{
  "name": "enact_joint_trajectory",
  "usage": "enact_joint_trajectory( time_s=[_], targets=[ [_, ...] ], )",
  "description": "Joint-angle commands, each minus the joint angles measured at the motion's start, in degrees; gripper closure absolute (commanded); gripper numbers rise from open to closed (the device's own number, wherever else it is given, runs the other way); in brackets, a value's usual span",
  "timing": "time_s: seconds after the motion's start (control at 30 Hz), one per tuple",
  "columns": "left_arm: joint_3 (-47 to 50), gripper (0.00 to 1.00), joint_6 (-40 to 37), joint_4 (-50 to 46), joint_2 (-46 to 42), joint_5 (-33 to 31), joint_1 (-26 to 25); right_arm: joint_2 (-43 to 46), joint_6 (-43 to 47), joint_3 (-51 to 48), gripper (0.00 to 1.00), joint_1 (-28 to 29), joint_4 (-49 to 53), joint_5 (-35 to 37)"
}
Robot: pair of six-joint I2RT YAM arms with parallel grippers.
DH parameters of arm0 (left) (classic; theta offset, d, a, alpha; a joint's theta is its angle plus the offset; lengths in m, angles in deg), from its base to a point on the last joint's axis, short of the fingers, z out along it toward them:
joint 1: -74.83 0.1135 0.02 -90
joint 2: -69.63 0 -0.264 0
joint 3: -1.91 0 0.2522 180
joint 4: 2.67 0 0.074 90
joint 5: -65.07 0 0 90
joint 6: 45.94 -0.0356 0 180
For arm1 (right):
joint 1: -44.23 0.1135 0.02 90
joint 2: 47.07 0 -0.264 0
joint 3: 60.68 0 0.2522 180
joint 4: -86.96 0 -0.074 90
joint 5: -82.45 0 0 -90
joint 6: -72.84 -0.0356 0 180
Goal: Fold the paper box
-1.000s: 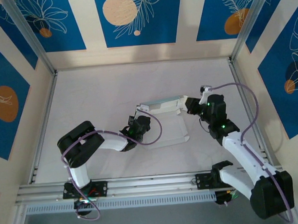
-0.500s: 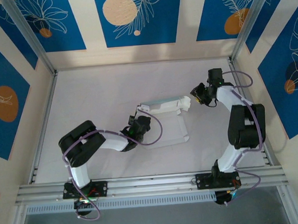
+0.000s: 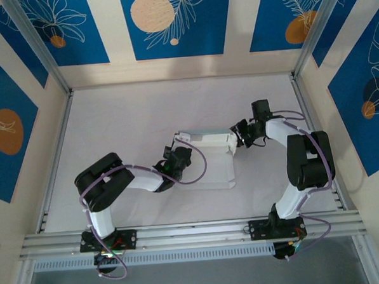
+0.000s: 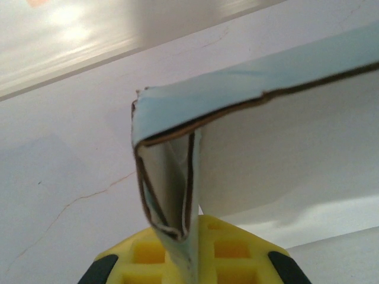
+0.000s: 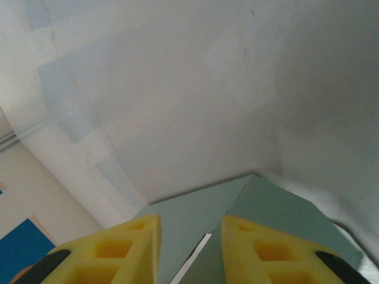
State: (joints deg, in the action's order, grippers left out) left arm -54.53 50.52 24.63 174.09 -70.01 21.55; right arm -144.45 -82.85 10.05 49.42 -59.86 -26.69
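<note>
At the near edge of the table (image 3: pixel 125 120) the two arms are standing side by side on their rail. The left arm is lying low and reaching toward the middle. The left gripper (image 3: pixel 175 157) is pinching the left end of the paper box (image 3: pixel 210 171). In the left wrist view its yellow fingers (image 4: pixel 231 251) are pressing together on a folded corner of the card, where thin layers are meeting with brown cut edges.

The box is lying about in the middle of the table. Its base panel is resting flat, and its far side is standing up as a long low wall, pale grey-green on one face.

A little farther, on the right, the right arm is bending over, and the right gripper (image 3: pixel 239 137) is sitting just at the right end of that wall. In the right wrist view its yellow fingers (image 5: pixel 133 245) are standing apart, with pale green flaps just beyond the gap. I cannot tell if they are touching the card.

Behind, blue patterned panels (image 3: pixel 170 22) are closing the far side.
</note>
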Motion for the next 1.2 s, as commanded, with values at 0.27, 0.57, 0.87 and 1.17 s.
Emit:
enact_joint_trajectory(
  time_s=[0.27, 0.57, 0.87, 1.17],
  targets=[
    [0.4, 1.00, -1.5, 0.1, 0.6, -1.2, -0.8, 5.1, 15.0, 6.0, 0.58, 2.1, 12.7, 16.2],
    [1.9, 1.00, -11.0, 9.5, 3.3, -2.7, -0.5, 15.7, 37.8, 3.4, 0.64, 2.8, 14.0, 28.2],
    [3.7, 1.00, -15.8, 19.0, 7.0, -2.7, -0.4, 23.9, 41.7, 0.0, 0.45, 2.0, 16.5, 17.0],
    [3.0, 1.00, -15.6, 18.4, 7.9, -2.2, -0.4, 25.7, 45.3, 0.3, 0.34, 6.1, 22.2, 15.5]
  ],
)
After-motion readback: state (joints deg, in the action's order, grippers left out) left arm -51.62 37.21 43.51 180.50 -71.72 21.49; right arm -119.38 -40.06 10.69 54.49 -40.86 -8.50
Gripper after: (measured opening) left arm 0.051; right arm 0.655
